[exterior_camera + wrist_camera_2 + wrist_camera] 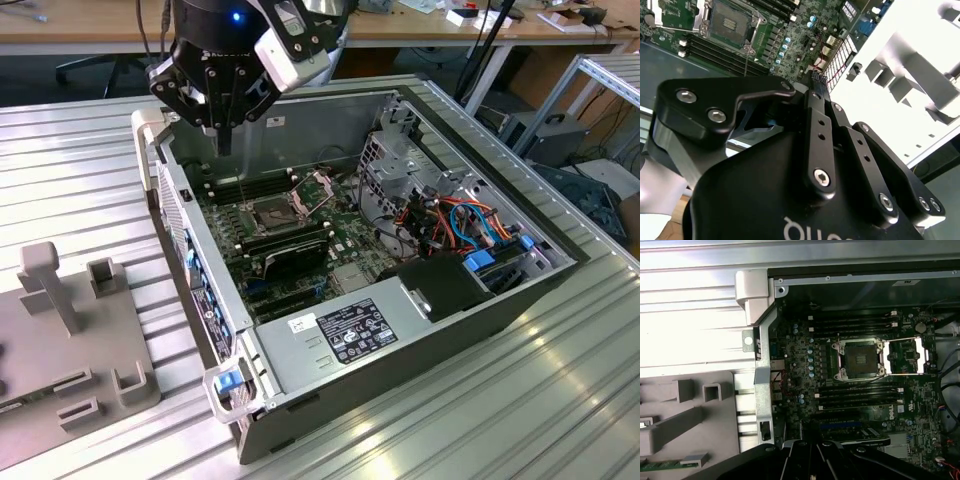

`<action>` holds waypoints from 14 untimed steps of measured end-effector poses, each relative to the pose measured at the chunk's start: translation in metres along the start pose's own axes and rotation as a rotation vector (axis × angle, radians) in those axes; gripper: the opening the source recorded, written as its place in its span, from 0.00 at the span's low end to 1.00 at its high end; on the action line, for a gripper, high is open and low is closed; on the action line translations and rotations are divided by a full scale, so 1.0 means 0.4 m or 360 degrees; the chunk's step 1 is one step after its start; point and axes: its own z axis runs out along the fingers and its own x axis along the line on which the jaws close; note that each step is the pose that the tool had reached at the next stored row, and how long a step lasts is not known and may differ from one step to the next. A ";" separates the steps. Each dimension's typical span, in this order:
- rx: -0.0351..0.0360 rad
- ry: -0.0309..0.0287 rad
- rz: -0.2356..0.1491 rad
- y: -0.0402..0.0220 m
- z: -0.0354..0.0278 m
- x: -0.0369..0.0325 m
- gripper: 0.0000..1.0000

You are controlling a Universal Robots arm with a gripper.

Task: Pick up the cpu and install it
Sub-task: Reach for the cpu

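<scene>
Exterior view, 11 o'clock: hovering over case [480, 310] with gripper [224, 138] pinched narrow. Cannot tell where cpu lies. Seeing socket [272, 213] bare, frame [318, 188] hinged open toward 2 o'clock; judging install undone, pickup unconfirmed.

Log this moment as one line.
hand shut, above case | socket open, empty | cpu not installed

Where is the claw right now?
In the exterior view, the claw hangs above the motherboard, at the far corner of the computer case on that view's left.
</scene>
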 end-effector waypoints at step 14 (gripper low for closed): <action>0.0000 0.00000 0.0000 -0.001 0.000 0.011 0.11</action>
